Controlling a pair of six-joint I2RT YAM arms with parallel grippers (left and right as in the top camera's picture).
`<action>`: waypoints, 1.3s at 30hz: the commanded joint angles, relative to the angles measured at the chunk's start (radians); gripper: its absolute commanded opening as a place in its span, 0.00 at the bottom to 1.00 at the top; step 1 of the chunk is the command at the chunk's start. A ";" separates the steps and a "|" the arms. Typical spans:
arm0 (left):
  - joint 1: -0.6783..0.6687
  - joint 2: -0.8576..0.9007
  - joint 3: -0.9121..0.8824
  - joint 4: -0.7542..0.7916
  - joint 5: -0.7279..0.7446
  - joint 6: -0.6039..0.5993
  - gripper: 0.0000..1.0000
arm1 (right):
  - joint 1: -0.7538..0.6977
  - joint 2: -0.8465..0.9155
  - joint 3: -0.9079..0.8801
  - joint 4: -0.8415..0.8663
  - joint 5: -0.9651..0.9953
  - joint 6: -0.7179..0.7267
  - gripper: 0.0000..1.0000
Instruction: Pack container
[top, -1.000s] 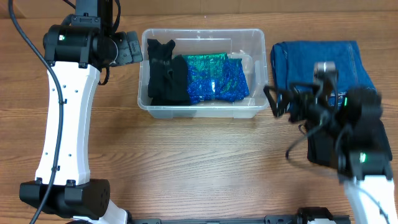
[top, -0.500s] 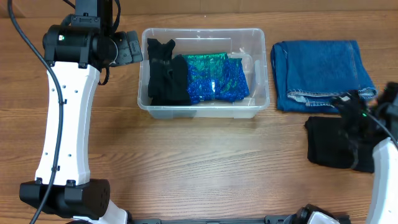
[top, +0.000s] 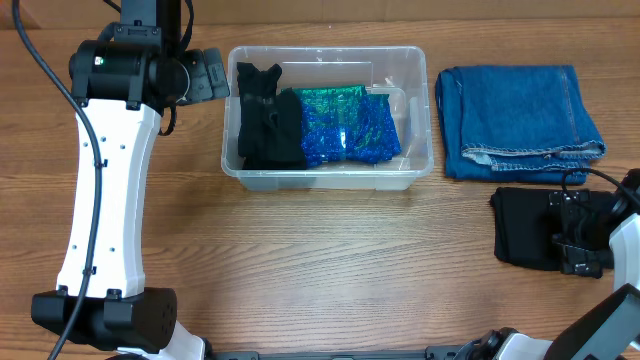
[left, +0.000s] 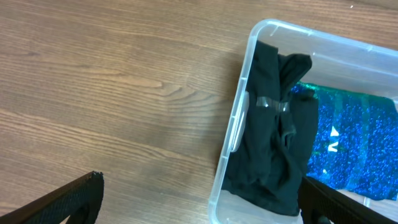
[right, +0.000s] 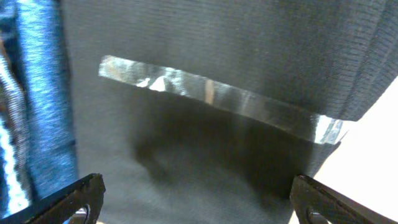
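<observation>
We found the container (top: 420, 100) at the far middle of the table (top: 320, 270), its long side running left to right. Inside it, a black garment (top: 265, 125) filled the left end. A sparkly blue fabric (top: 350, 135) lay touching it on the right, and a green fabric (top: 335, 98) showed at the far side of the blue.

The left gripper (top: 205, 78) hung just beside the container's left end. In its wrist view the gripper (left: 199, 193) had its fingers (left: 68, 202) spread wide with nothing between them. The container rim (left: 249, 68) and the black garment (left: 273, 143) lay below.

Folded jeans (top: 520, 115) lay right of the container, a narrow gap apart. Nearer us, a black cloth (top: 525, 240) lay close to the jeans' near edge; we could not tell whether the two touched.

The right gripper (top: 580, 240) was over that cloth's right part. Its wrist view showed the gripper (right: 197, 186) with fingers (right: 68, 202) wide apart, gripping nothing. The black cloth (right: 205, 37) filled the frame, a shiny strip (right: 211, 93) lay across it, and denim (right: 31, 93) showed at the left edge. We could not tell whether the fingertips touched the cloth.
</observation>
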 joint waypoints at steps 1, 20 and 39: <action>-0.001 -0.019 0.013 0.020 -0.019 0.025 1.00 | -0.003 0.006 -0.005 0.002 0.028 0.000 1.00; 0.052 0.048 0.012 0.034 -0.058 0.024 1.00 | -0.145 0.005 -0.126 0.105 0.037 -0.109 1.00; 0.046 0.058 0.012 0.034 -0.058 0.024 1.00 | -0.143 -0.169 0.103 -0.005 -0.168 -0.275 0.04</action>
